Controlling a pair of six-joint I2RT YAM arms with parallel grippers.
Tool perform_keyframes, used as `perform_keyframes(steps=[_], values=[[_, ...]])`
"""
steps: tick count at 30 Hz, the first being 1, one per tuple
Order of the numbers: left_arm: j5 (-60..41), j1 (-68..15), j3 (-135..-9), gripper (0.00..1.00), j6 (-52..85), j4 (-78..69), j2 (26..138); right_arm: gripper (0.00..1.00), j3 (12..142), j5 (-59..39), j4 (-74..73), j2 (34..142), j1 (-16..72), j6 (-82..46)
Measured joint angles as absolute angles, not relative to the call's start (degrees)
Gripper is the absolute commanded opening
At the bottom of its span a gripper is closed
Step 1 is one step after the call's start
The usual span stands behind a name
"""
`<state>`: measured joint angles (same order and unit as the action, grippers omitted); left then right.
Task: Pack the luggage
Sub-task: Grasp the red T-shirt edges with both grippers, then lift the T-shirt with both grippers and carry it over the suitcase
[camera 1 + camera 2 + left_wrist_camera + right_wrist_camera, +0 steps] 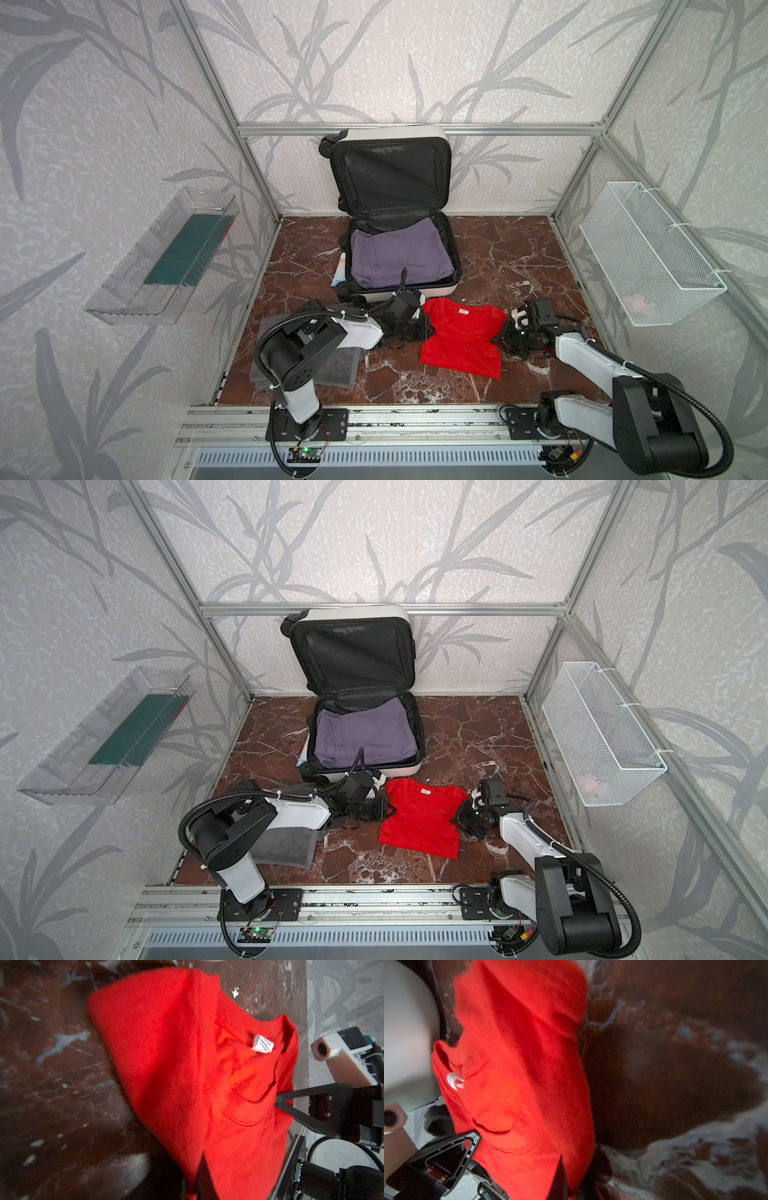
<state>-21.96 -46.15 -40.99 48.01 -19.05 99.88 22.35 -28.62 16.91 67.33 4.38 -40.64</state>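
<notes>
Bimanual workspace, seen in both top views and both wrist views. The luggage [390, 174] is shown open at the back of the marble tabletop [519, 257]: its black-lined lid is propped upright against the rear wall, and its lower half lies flat on the surface. A folded purple-grey garment [399, 253] is seen inside the lower half.

A red T-shirt [461, 336] is spread on the tabletop just in front of the luggage, with its collar toward the case and a white label [262, 1044] showing at the neck. The left gripper [426, 328] is set at one sleeve edge with its jaws closed and pinching the red cloth. The right gripper [500, 337] is set at the opposite sleeve. In the left wrist view its fingertips [279, 1099] are seen pressed together on the fabric beside the collar. The cloth between the two grips appears slightly raised and creased.

A grey towel [336, 368] lies flat beneath the left arm. A clear plastic bin [137, 286] is mounted on the left wall and a white wire mesh basket [648, 257] on the right wall, both well apart from the luggage.
</notes>
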Motion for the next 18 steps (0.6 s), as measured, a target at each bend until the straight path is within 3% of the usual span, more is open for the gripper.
perform_keyframes(steps=[13, 18], values=[[-20.27, -48.25, -49.54, 0.00, 43.75, -3.16, 81.36, 0.00, 27.35, -32.56, 25.54, 47.16, 4.45, -44.03], [-17.91, -48.27, -55.11, 0.00, 41.01, 2.00, 76.86, 0.00, 33.89, -33.17, 28.10, 44.82, 4.45, -45.80]])
